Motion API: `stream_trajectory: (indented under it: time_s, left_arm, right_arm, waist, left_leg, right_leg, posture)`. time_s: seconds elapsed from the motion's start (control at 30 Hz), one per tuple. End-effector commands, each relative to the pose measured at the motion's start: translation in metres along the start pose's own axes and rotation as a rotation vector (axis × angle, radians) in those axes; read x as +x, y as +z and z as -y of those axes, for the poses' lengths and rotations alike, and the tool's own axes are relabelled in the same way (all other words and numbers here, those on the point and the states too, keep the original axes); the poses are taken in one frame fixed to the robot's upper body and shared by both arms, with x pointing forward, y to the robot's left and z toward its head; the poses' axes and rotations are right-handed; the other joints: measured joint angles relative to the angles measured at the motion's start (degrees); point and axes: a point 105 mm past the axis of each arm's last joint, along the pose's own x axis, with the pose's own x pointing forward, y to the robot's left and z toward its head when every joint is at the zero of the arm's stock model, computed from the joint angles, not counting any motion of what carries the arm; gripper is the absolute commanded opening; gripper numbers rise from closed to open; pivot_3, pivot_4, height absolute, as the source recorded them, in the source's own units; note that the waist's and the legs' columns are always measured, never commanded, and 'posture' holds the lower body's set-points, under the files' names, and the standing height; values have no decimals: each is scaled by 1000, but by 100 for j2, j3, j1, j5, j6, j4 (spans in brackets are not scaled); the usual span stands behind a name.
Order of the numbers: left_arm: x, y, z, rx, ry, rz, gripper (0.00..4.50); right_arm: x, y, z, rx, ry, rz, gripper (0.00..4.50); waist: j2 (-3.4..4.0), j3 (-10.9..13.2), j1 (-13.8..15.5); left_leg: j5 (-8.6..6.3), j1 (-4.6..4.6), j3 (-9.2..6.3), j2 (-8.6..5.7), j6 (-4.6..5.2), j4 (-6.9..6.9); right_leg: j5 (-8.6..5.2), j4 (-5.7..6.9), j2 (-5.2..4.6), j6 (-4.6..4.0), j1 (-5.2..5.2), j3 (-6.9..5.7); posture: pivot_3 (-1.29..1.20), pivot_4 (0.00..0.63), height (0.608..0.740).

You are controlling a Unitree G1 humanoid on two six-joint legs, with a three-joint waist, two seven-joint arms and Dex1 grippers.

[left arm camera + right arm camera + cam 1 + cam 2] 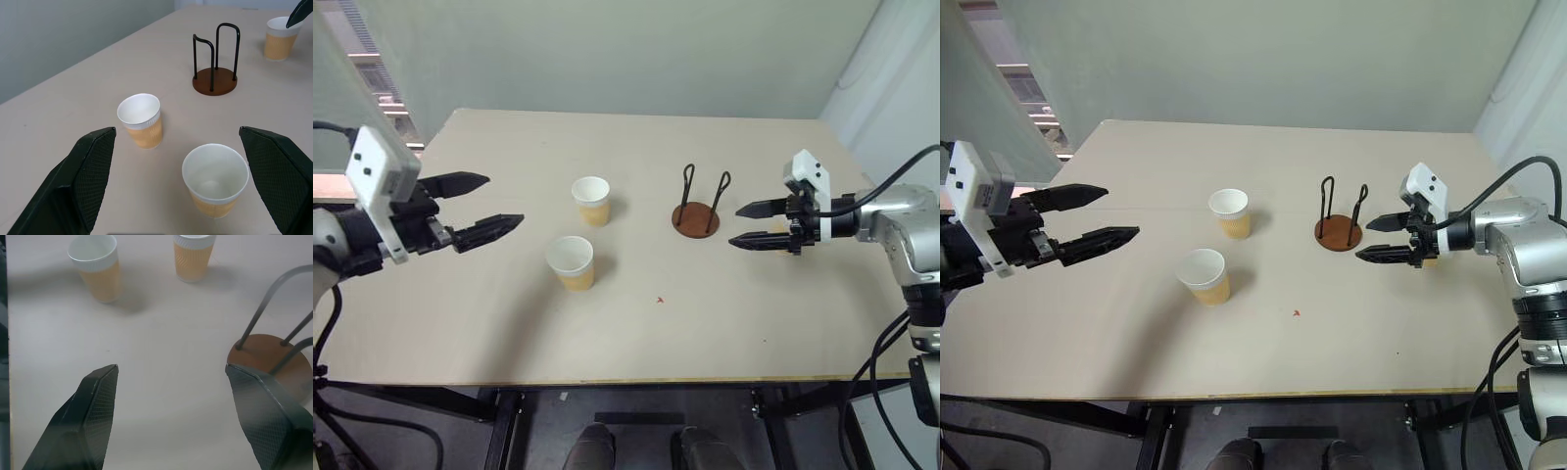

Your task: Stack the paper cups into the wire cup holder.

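Two paper cups stand upright on the table, one farther [591, 200] and one nearer [571, 262]. A third paper cup [279, 38] stands beyond the wire cup holder, below a fingertip of my right gripper. The wire cup holder [695, 219], a reddish-brown disc with two black wire loops, stands empty right of the cups. My left gripper [506, 200] hovers open to the left of the two cups, pointing at them. Just right of the holder, my right gripper [734, 225] is open with nothing between its fingers. The right wrist view shows the holder's base [266, 357] beside one finger.
The beige table [636, 333] reaches to a grey wall at the back and has bare room in front of the cups. A small red speck [661, 300] lies on it near the front. Cables hang beside my right arm.
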Motion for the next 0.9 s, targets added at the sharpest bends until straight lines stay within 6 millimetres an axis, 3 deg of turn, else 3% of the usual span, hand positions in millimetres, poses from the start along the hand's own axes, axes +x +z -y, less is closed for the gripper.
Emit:
stream_trajectory:
  time_s: [0.03, 0.33, 0.47, 0.8, 0.9]
  left_arm:
    - [2, 10, 3, 15, -45, 23, 4365]
    - [16, 17, 5, 27, -147, 14, 4365]
    - [22, 19, 12, 40, -209, 10, 4365]
    - [25, 24, 12, 59, -215, 16, 4365]
    - [22, 22, 13, 59, -211, 10, 4365]
  right_arm:
    - [-8, 14, 2, -67, -34, 19, 3624]
    - [-11, 4, 16, -44, -189, 11, 3624]
    - [0, -14, 30, -14, -254, -51, 3624]
    - [51, -14, 60, 48, -269, -35, 3624]
    - [58, -17, 70, 44, -299, -49, 3624]
  waist:
    - [0, 0, 3]
    - [0, 0, -3]
    - [0, 0, -8]
    - [0, 0, -61]
    - [1, 0, -61]
  left_leg:
    - [2, 0, -1, 0, -4, 0]
    - [6, 1, -4, 0, -10, 2]
    - [5, 2, -7, 2, -9, 1]
    - [6, 0, -7, 5, -8, -17]
    - [6, -2, -8, 6, -9, -37]
  right_leg:
    - [0, 1, 0, 0, -1, 0]
    - [-2, 22, 0, -5, -8, 1]
    - [-3, 27, 0, -6, -12, 1]
    - [0, 36, 1, -9, -33, 3]
    - [1, 35, 1, -13, -41, 1]
  posture:
    - [0, 150, 740]
    - [0, 150, 740]
    - [0, 150, 740]
    - [0, 150, 740]
    - [0, 150, 740]
